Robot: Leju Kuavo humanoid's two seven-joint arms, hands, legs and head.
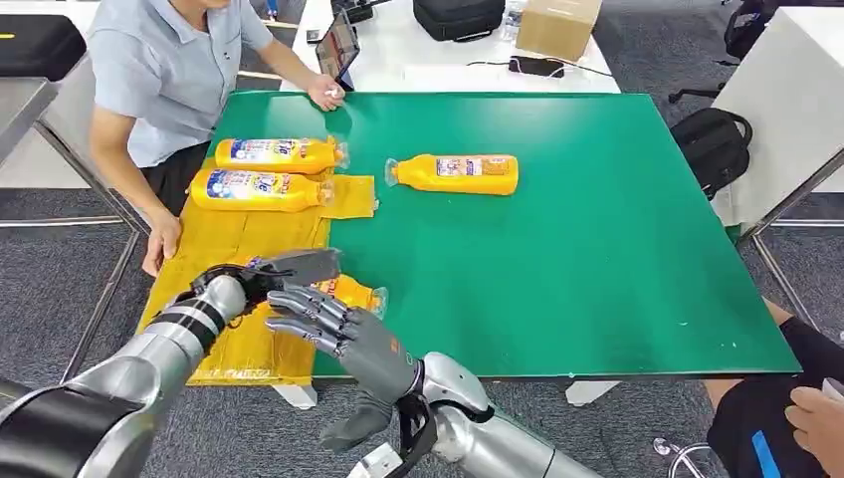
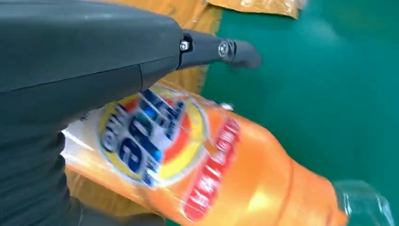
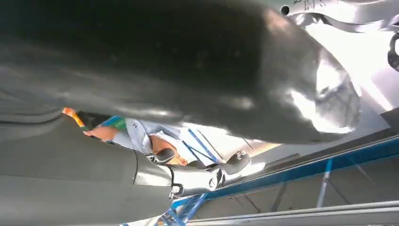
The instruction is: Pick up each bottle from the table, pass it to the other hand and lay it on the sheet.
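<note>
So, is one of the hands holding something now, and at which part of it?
No. The left hand is open over an orange bottle lying on the sheet, the clear cap end sticking out free. The right hand beside it is open.

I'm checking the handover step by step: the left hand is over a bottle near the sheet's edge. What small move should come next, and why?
Probably draw the left hand away from the bottle, as it already lies on the yellow sheet. The left hand is open over it, the right hand is open beside it, and two other bottles already lie on the sheet.

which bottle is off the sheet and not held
The bottle alone on the green table, right of two on the sheet.
</note>
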